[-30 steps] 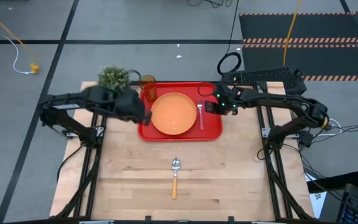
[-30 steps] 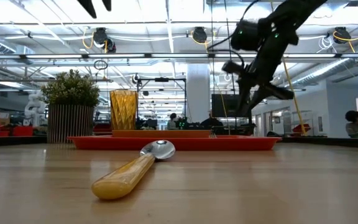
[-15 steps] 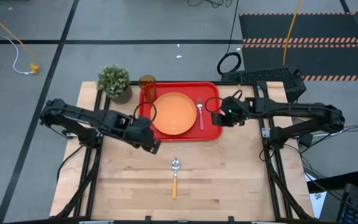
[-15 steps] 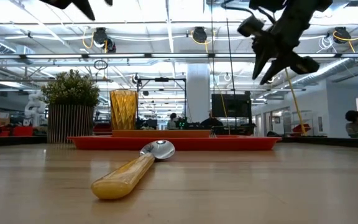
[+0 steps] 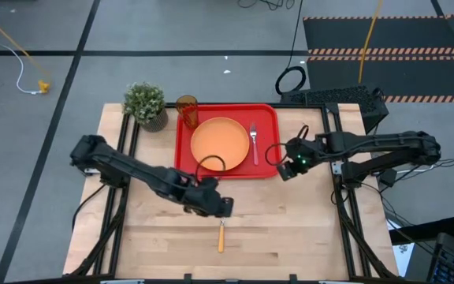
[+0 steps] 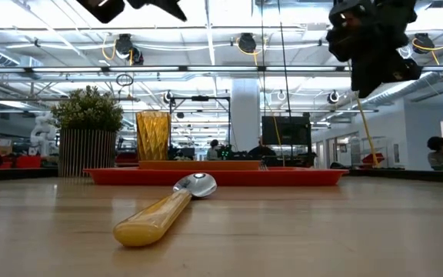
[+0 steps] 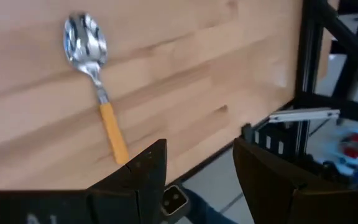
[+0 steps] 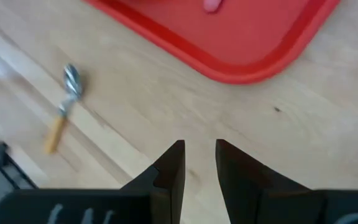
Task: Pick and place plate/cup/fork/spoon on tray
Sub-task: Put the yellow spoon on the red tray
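The red tray [image 5: 268, 163] lies at the table's far middle. On it are the orange plate [image 5: 220, 143], the amber cup [image 5: 186, 107] standing in its far left corner, and the pink-handled fork [image 5: 254, 143] lying to the right of the plate. The spoon [image 7: 95, 81] lies flat on the wood near the table's middle, its bowl toward the tray. In the high view only its orange handle [image 5: 221, 237] shows. My left gripper [image 5: 225, 208] hangs open above the spoon's bowl, clear of it. My right gripper [image 5: 284, 171] is open and empty, above the wood off the tray's near right corner.
A potted green plant [image 5: 145, 103] stands at the table's far left, beside the tray and the cup. Bare wood [image 5: 306, 229] lies all around the spoon, between the tray and the near edge. The table's frame rails run along both sides.
My left gripper has swung from beside the tray's left edge toward the near edge and the right, ending over the spoon's bowl. My right gripper has risen and drawn back from over the fork toward the right and near, off the tray. The fork stays on the tray.
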Controlling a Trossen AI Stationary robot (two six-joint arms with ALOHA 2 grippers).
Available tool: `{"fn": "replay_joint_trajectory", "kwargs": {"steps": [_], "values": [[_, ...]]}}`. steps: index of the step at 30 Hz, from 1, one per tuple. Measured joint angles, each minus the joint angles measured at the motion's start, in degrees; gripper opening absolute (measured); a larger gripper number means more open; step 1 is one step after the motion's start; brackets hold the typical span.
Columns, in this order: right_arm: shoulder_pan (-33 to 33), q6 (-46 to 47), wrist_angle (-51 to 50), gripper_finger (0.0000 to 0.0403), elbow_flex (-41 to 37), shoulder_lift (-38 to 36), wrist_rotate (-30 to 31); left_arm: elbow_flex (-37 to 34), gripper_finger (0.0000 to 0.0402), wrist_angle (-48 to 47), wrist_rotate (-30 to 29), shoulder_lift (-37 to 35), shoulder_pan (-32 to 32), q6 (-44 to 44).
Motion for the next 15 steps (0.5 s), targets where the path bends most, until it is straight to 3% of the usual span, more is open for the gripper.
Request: {"fn": "replay_joint_trajectory", "kwargs": {"steps": [6, 15], "values": [[0.94, -6.15, -3.36, 0.0082, 0.0, -0.53, 0.04, 5.8, 0.0186, -1.6, -1.78, 8.15, -2.11, -6.97], [0.98, -12.12, -6.48, 0.0082, 0.0, -2.31, 0.0, 17.37, 0.0186, -9.23, -1.86, 19.83, -2.75, -10.24]]}}
